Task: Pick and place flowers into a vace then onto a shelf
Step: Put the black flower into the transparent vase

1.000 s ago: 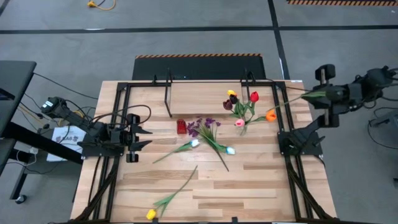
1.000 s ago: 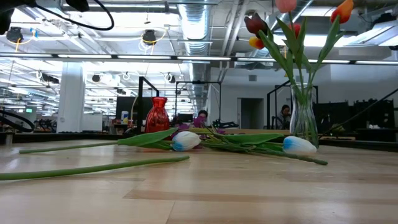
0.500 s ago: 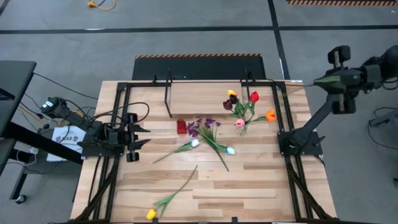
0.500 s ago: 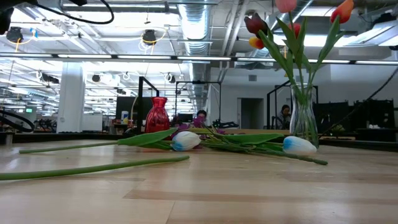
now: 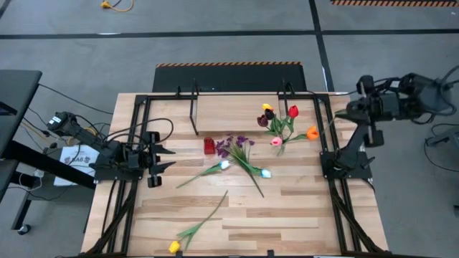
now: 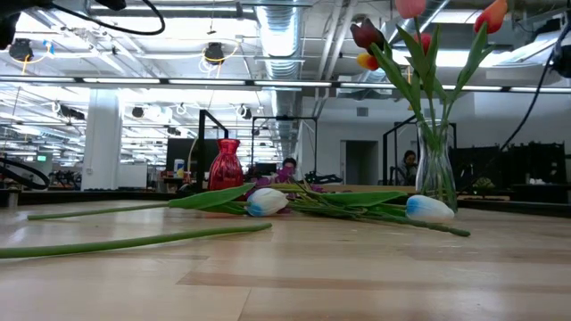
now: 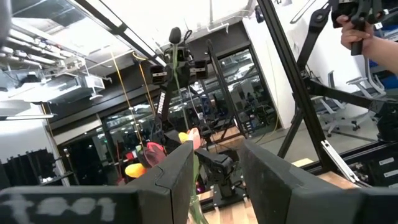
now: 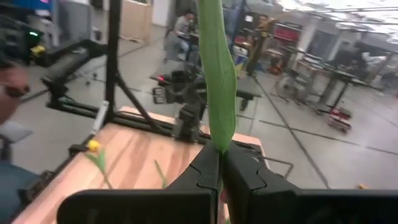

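Gripping a long green leafy flower stem between closed fingers, right end effector beyond the pale wooden plank bench edge; left end effector open at the bench's left side.

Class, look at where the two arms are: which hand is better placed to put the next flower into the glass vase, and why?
The right hand: it is shut on a green stem and hangs near the vase. The left hand waits open at the table's left edge.
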Robot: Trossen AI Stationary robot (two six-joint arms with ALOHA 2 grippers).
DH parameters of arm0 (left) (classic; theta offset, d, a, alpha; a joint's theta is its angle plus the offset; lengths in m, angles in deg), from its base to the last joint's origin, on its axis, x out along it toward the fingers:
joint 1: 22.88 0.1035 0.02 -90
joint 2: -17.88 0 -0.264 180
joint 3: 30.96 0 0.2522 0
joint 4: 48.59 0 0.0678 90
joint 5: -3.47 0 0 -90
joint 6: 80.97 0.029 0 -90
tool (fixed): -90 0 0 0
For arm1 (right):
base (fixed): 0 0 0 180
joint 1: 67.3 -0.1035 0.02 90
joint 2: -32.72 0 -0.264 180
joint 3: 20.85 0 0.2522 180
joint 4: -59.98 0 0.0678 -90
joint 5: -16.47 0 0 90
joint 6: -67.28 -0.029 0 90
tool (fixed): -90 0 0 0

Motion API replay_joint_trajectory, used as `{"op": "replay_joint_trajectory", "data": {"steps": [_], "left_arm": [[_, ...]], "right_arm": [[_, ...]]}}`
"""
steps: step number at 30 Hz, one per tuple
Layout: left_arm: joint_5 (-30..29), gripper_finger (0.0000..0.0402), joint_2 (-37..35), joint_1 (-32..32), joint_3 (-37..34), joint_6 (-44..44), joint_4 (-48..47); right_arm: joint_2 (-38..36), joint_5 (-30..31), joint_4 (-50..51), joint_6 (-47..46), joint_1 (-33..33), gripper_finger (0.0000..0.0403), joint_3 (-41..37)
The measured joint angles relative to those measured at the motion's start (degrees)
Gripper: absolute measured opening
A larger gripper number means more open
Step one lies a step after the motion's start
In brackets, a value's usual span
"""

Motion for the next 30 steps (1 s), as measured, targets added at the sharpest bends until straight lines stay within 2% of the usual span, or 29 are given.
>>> {"op": "replay_joint_trajectory", "data": {"steps": [6,10,13,16,19,21,23,27,30], "left_arm": [[0.0,0.0123,0.0,0.0,0.0,-1.2,0.0],[0.0,0.0123,0.0,0.0,0.0,-2.6,0.0],[0.0,0.0123,0.0,0.0,0.0,-3.6,0.0],[0.1,0.0123,0.0,0.0,0.0,-4.3,-1.0],[0.1,0.0123,0.0,0.0,0.0,-5.1,-2.3],[0.2,0.0123,0.0,0.0,0.0,-5.7,-3.5],[0.2,0.0123,0.0,0.0,0.0,-6.5,-4.4],[1.2,0.0123,0.0,0.0,0.0,-7.7,-5.0],[2.2,0.0123,0.0,0.0,0.0,-8.7,-5.3]], "right_arm": [[-2.4,-10.6,5.0,-2.5,-0.4,0.0,7.6],[-3.3,-10.0,17.1,-17.1,0.3,0.0,9.6],[-3.8,-11.3,20.3,-26.2,1.4,0.0,6.4],[-3.4,-17.8,20.0,-35.1,2.8,0.0,2.2],[-3.6,-21.2,18.4,-45.8,4.7,0.0,-2.9],[-3.6,-23.8,15.2,-49.4,5.9,0.0,-7.8],[-3.5,-26.1,8.8,-49.0,6.3,0.0,-13.8],[-3.6,-28.9,-11.2,-41.4,5.8,0.0,-27.7],[-3.6,-30.6,-29.4,-32.2,5.8,0.0,-38.5]]}}
